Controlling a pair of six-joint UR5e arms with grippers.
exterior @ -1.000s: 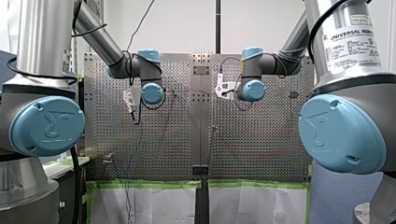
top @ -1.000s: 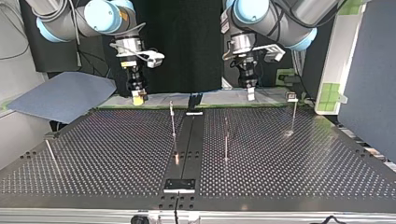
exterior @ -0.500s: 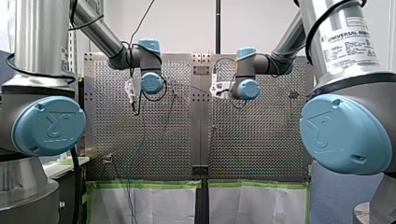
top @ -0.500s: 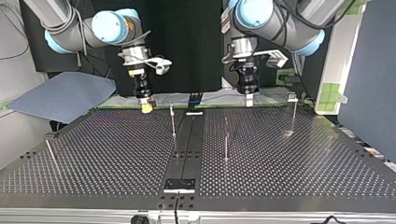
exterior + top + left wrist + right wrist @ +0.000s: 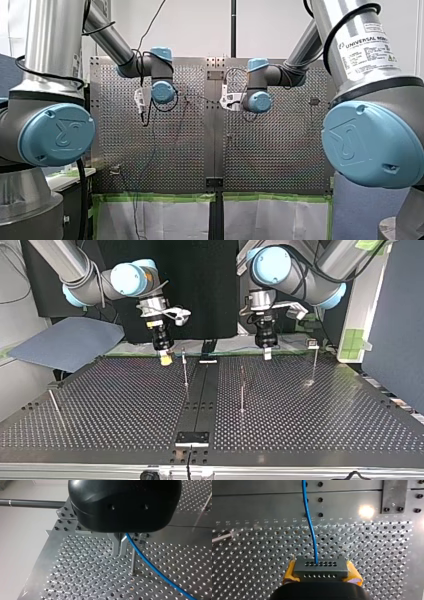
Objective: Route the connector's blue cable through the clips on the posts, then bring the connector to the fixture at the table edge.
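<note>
Connector [image 5: 320, 570]: clamped between the yellow pads [image 5: 289, 574] of my right end effector [image 5: 321, 574], above the perforated table [image 5: 374, 555]. Blue cable [image 5: 309, 525]: leading from the connector's face ahead across the table. Metal fingers [image 5: 116, 545] of my left end effector [image 5: 120, 547] pinched together on the blue cable, beside a thin post [image 5: 133, 562].

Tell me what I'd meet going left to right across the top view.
Grey-blue sheet → my right hand, yellow-padded → thin metal post → black centre strip → second thin metal post → my left hand → clip-topped metal post → white panel with green tape.
</note>
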